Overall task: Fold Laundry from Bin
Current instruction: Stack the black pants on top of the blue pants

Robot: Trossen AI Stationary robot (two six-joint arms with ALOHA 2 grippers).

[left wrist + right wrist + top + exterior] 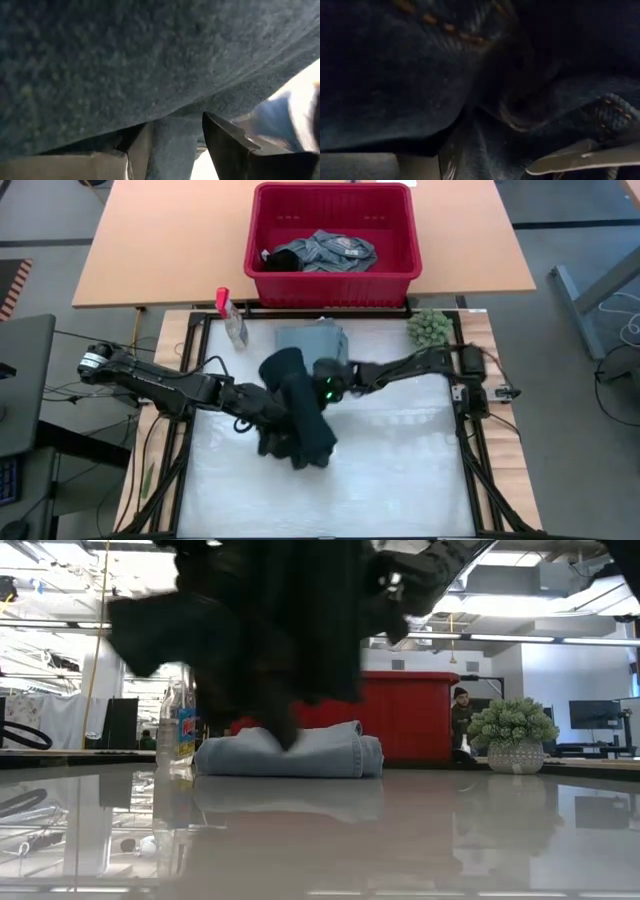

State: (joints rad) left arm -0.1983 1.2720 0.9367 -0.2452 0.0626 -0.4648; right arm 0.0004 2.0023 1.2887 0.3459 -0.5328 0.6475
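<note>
A dark denim garment (298, 408) with orange stitching (425, 19) is bunched between my two grippers over the middle of the table. My left gripper (262, 418) is shut on its left side, and my right gripper (320, 380) is shut on it close beside the left one. In the low view the dark garment (270, 630) hangs above the table. A folded light blue garment (312, 340) lies flat at the table's far edge. The red bin (332, 275) stands beyond it on a wooden table, with a grey-blue garment (325, 252) inside. My left gripper has a fold of the dark garment (172, 140) between its two fingers, coming from the table's left and slanting down. The cloth bulges over the fingers and hides how many layers are caught. The garment hangs clear of the table. My right gripper has bunched denim (470, 140) between its fingers, coming from the table's right, nearly level. Several folds crowd the fingers, and a stitched seam (615, 112) lies beside one fingertip (580, 156). The cloth is slack and lifted.
A clear spray bottle with a red top (232, 318) stands at the table's far left. A small green plant in a pot (430, 328) sits at the far right. A person (462, 715) shows in the room behind. The white table surface (400, 470) lies bare toward the near edge.
</note>
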